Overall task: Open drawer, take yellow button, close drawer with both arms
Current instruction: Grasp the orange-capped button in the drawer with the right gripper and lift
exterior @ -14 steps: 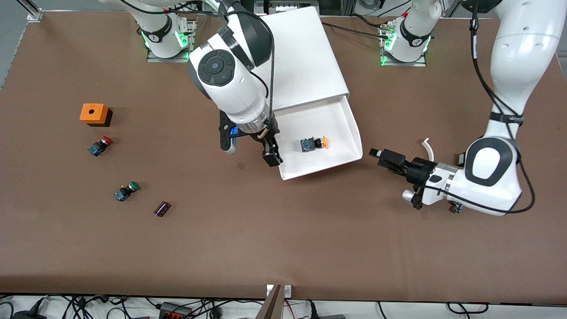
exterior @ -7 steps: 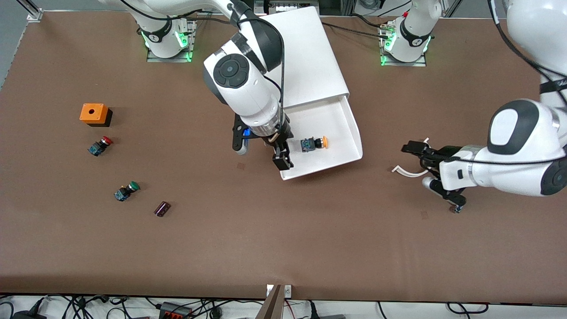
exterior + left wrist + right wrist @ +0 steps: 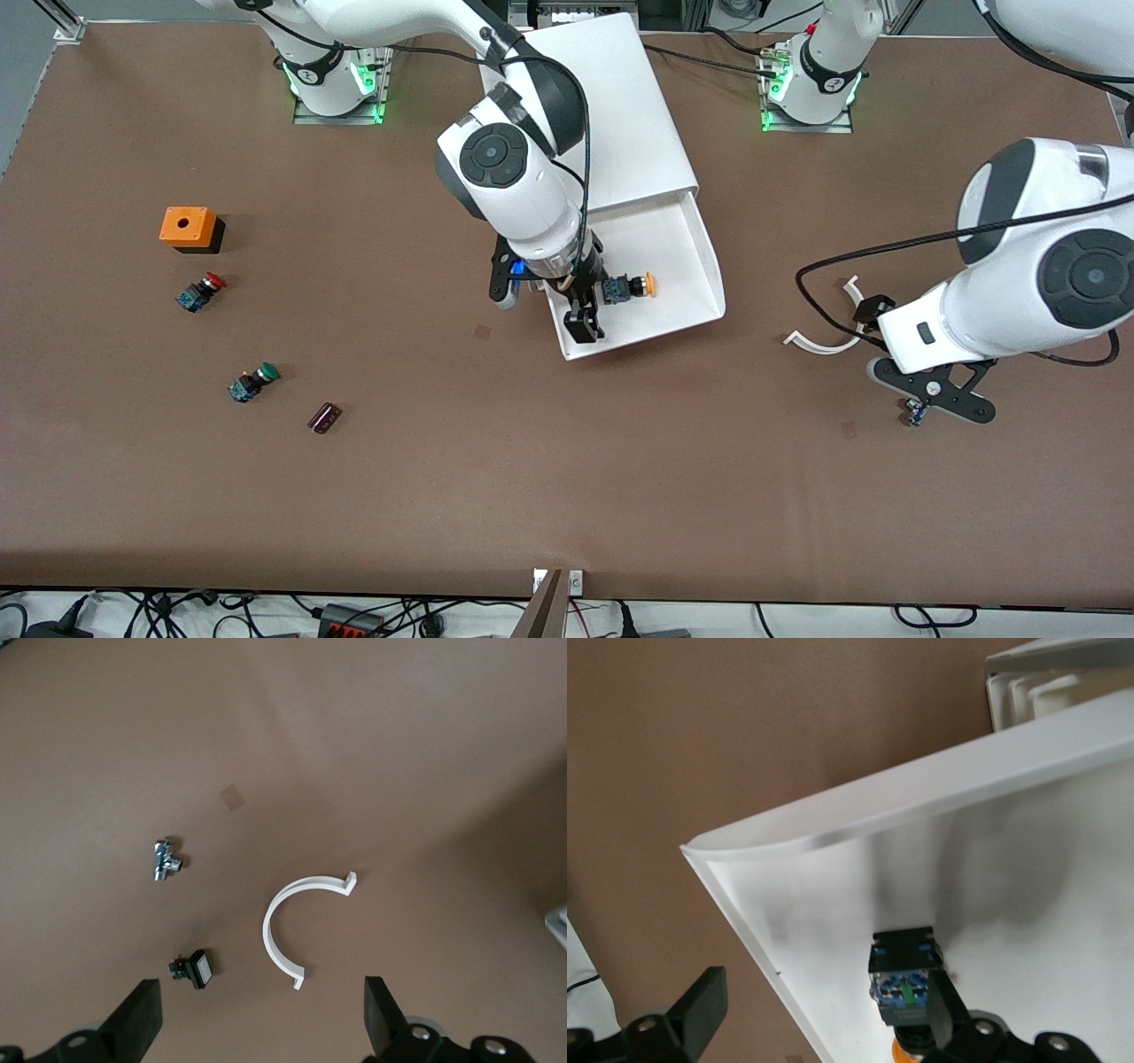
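The surface (image 3: 567, 478) is covered in plain matte brown, against which the cabinet (image 3: 602, 106) and its pulled-out drawer (image 3: 682, 239) are seen in unbroken white. The button (image 3: 627, 286) is marked by an orange-yellow cap on a black and blue body, while a red-capped button (image 3: 200, 291) and a green-capped button (image 3: 252, 382) share the same dark body colours. An orange-topped black box (image 3: 190, 229), a dark purple piece (image 3: 324, 417) and a white curved strip (image 3: 297, 928) are also shown, and both arms are finished in white with black joints.

Even overhead light, soft shadows, mild glare inside the white drawer (image 3: 1010, 859).
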